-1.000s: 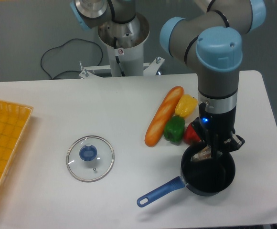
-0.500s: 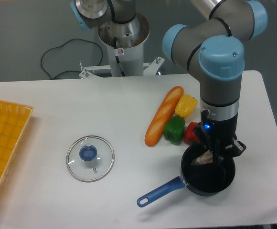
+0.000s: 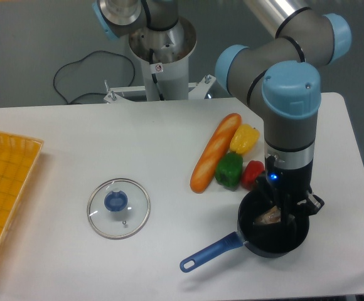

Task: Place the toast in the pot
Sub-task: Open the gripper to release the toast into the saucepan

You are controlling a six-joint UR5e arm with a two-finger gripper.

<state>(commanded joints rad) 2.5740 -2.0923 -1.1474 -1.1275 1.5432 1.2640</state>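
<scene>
My arm stands vertical over the pot (image 3: 273, 231), with my gripper (image 3: 284, 212) well above its rim, and my closed jaws hover over the toast (image 3: 270, 217), which is tilted inside the pot. Just beside the pot, on the table (image 3: 107, 144), lie a red pepper (image 3: 253, 174), a green pepper (image 3: 230, 170), a yellow pepper (image 3: 245, 138) and an orange baguette (image 3: 215, 160). The glass lid (image 3: 118, 208) lies well apart on the left.

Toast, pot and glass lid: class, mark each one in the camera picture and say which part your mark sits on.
toast (image 3: 270, 217), fixed camera view, on the visible light-brown face inside the pot.
pot (image 3: 210, 251), fixed camera view, on the middle of its blue handle.
glass lid (image 3: 117, 200), fixed camera view, on its blue knob.
</scene>
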